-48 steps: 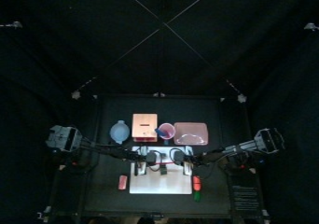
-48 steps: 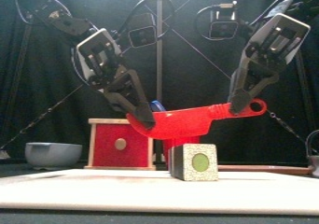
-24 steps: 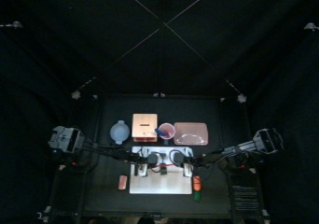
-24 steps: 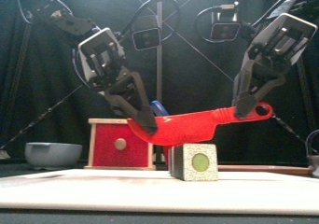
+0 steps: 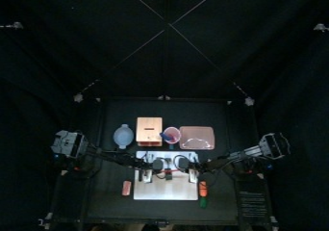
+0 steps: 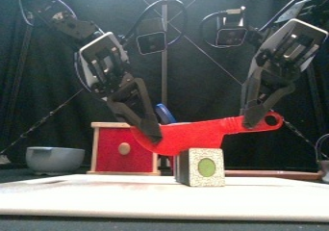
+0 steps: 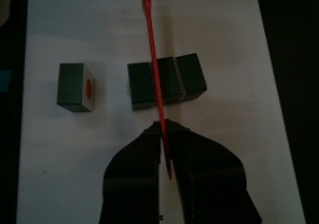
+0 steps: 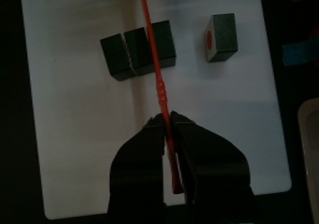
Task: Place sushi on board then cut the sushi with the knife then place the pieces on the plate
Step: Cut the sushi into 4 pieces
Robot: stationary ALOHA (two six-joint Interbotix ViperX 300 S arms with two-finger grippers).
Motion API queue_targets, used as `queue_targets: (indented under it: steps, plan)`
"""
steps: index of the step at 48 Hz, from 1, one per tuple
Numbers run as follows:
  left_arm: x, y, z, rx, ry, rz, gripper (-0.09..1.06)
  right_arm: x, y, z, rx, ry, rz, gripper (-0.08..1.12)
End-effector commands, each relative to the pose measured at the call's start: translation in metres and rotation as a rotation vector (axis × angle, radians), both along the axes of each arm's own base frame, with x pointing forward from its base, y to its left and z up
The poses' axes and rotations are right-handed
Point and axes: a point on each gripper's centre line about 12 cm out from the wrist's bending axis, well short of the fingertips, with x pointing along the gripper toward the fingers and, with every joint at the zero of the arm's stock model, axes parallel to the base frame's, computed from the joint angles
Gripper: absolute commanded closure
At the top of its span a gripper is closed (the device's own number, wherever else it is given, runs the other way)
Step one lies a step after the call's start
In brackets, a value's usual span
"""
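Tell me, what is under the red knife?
Dark green sushi blocks on the white board, one piece apart. The red knife hides a thin strip of them.

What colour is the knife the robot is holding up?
Red; the knife shows best in the front view.

Booth: black curtains [image 5: 77, 42] at back and sides; small black table [image 5: 221, 111]; dim light.

Blue-grey bowl [image 6: 54, 158] can be spotted back left, with the red-fronted wooden box [image 6: 123, 147] parked just beside it.
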Motion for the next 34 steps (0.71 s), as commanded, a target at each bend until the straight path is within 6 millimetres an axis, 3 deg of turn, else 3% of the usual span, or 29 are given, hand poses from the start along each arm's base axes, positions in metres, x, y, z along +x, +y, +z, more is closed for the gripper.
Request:
queue_targets:
  steps: [1, 23, 34]
  plan:
    - [0.004, -0.011, 0.007, -0.006, -0.022, -0.024, 0.49, 0.003, -0.002, 0.005, 0.005, -0.013, -0.014, 0.71]
    - [0.007, -0.007, -0.018, 0.005, 0.036, -0.013, 0.49, 0.007, 0.003, -0.028, 0.023, 0.09, -0.034, 0.71]
    - [0.008, -0.011, -0.013, 0.002, 0.025, -0.023, 0.49, 0.009, 0.015, -0.026, 0.046, 0.086, -0.021, 0.71]
